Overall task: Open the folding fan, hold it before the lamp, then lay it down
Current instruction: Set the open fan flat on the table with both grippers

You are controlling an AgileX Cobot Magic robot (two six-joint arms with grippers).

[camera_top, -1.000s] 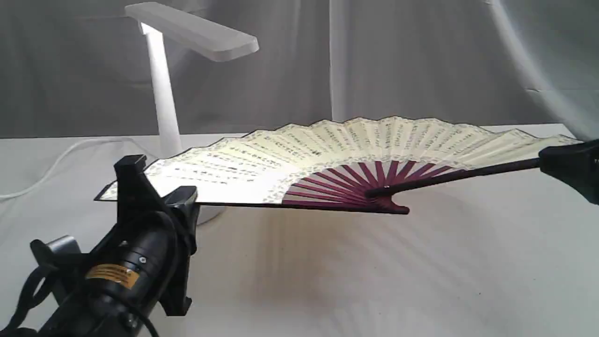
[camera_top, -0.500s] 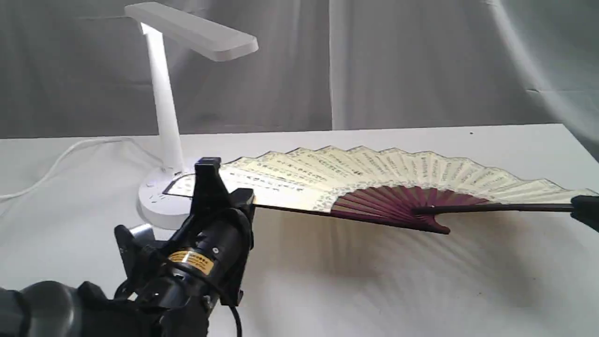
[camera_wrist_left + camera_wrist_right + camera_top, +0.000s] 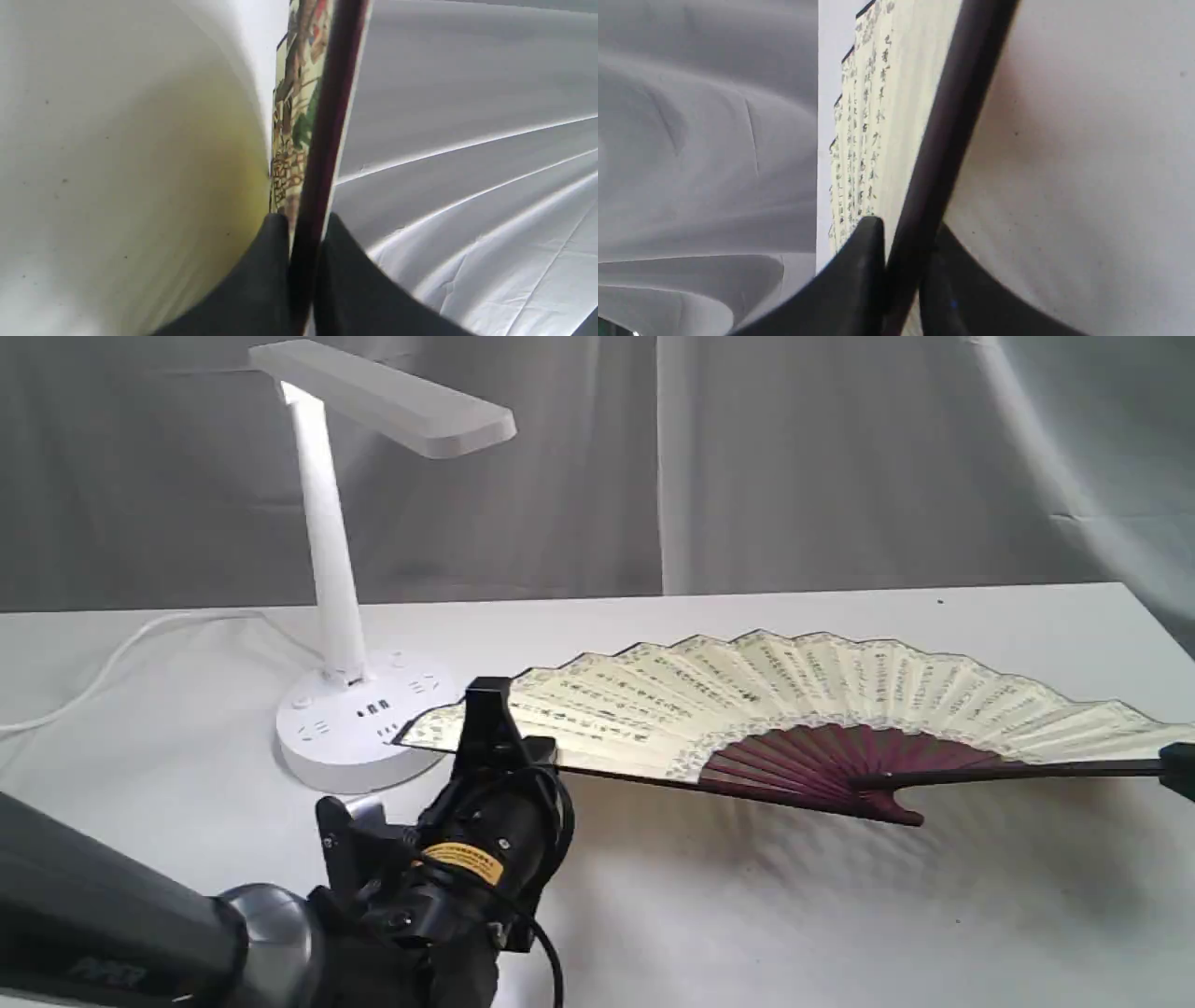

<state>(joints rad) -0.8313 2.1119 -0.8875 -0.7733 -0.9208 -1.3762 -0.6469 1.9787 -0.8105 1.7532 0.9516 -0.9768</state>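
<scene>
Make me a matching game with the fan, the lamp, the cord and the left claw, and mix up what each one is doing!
Things:
1. fan
2. lamp
3. cord
4. left claw

What it is doing:
A. stands upright, white all over
B. shut on the fan's dark edge stick
C. spread wide open, with black writing showing
D. lies in a thin white curve

Pairs: 1-C, 2-A, 3-D, 4-B

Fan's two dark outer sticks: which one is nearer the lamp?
The guard clamped by the left gripper, beside the lamp; the other points away.
</scene>
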